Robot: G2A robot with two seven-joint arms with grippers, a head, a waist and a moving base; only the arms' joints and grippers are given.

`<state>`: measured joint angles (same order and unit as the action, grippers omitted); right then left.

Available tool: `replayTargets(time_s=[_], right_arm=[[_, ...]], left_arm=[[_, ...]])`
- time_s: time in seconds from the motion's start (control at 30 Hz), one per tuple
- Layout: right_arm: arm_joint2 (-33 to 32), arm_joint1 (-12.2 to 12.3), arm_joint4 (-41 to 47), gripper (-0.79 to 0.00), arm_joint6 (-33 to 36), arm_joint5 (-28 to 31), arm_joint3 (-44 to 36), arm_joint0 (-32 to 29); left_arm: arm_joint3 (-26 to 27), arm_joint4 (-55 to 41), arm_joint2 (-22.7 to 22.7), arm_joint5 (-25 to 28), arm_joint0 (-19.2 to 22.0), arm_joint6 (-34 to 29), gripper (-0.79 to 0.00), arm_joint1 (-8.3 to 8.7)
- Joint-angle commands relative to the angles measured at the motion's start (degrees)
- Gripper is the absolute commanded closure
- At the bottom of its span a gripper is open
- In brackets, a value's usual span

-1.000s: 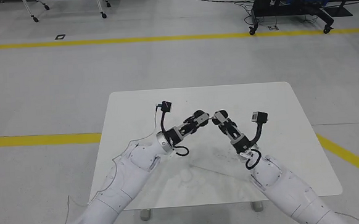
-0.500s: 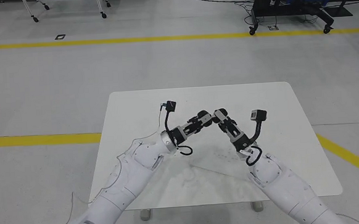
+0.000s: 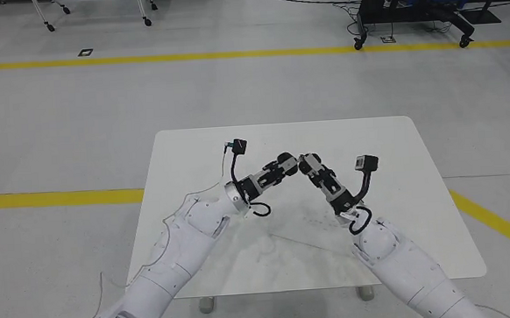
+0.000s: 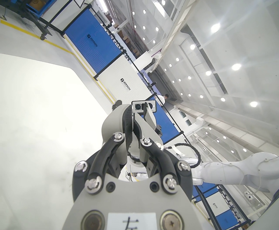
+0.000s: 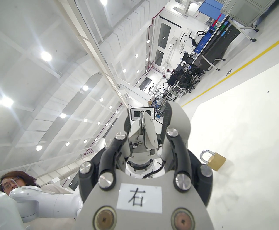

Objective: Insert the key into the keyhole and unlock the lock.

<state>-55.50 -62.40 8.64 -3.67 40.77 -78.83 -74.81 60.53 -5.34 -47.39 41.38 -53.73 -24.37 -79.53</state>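
A thin silver key (image 5: 142, 122) stands edge-on between the closed fingertips of my left gripper (image 4: 133, 114). Both grippers meet tip to tip above the middle of the white table (image 3: 386, 151). In the top view the left gripper (image 3: 286, 164) faces the right gripper (image 3: 305, 163). My right gripper (image 5: 149, 113) is open, one finger on each side of the left fingertips and the key. A brass padlock (image 5: 215, 162) with a silver shackle lies flat on the table, off to one side of the right gripper and apart from both.
The table has rounded corners and bare white surface all around the arms. Yellow floor lines (image 3: 55, 198) run beside it. A wheeled rack (image 3: 413, 13) stands well beyond the far edge.
The two grippers have drawn a little closer together above the table's middle. The right gripper has shifted slightly toward the left one.
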Motion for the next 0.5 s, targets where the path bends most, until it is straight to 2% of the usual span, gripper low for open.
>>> replayTargets(time_s=[0.0, 0.17, 0.3, 0.47], right_arm=[[0.0, 0.0, 0.0, -0.785, 0.0, 0.0, 0.0, 0.0], [-0.6, 0.1, -1.7, -0.785, 0.5, -0.1, 0.0, 0.3], [-4.7, 1.7, -10.6, -0.785, 10.4, 3.0, 1.2, 0.4], [-9.6, 3.6, -16.0, -0.785, 19.6, 4.1, -1.3, -1.5]], left_arm=[[0.7, 0.4, -1.0, 0.4, -0.4, -0.8, 0.000, 0.35], [3.5, 0.4, -3.3, 0.1, -1.9, -3.3, 0.000, 1.31], [6.5, 2.1, -5.7, -2.7, -3.1, -10.7, 0.000, 2.87], [11.2, 4.2, -8.8, -5.8, -5.3, -15.5, 0.000, 4.49]])
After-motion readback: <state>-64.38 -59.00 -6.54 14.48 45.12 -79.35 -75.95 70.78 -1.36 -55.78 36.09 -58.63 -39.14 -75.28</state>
